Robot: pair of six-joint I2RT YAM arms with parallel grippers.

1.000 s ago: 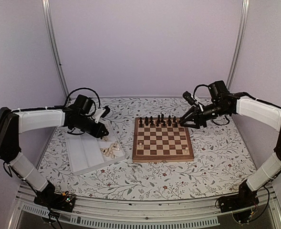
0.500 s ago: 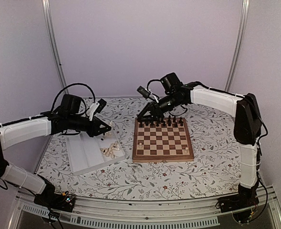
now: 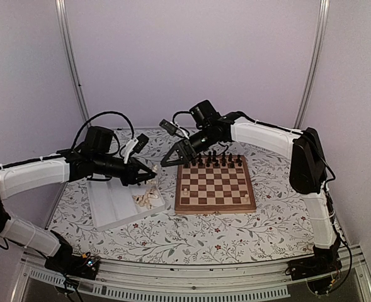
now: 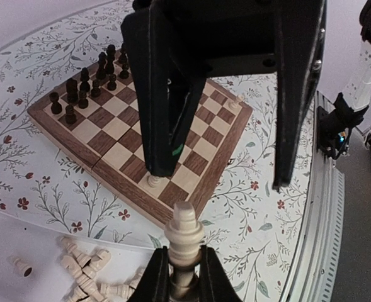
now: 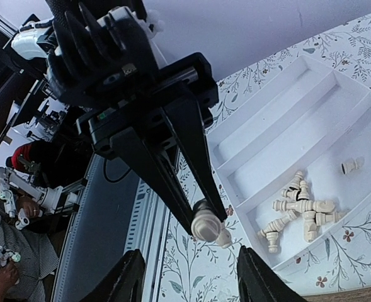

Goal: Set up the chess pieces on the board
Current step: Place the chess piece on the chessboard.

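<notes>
Left claw (image 4: pixel 179 277) tips, clamped chess piece (image 4: pixel 184 234) base cropped.

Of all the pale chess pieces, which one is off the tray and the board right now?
The pale piece clamped in the left gripper, held in the air. The other pale pieces lie heaped in the white tray or stand on the board.

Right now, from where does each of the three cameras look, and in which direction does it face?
Top external: high behind the bases, looking down on the board, the white tray and both arms.
Left wrist: on the left gripper, facing the board; its fingers pinch a pale chess piece.
Right wrist: on the right gripper, facing the tray and the left gripper, its own fingers apart.
Shared: both wrist views show the same held piece.
</notes>
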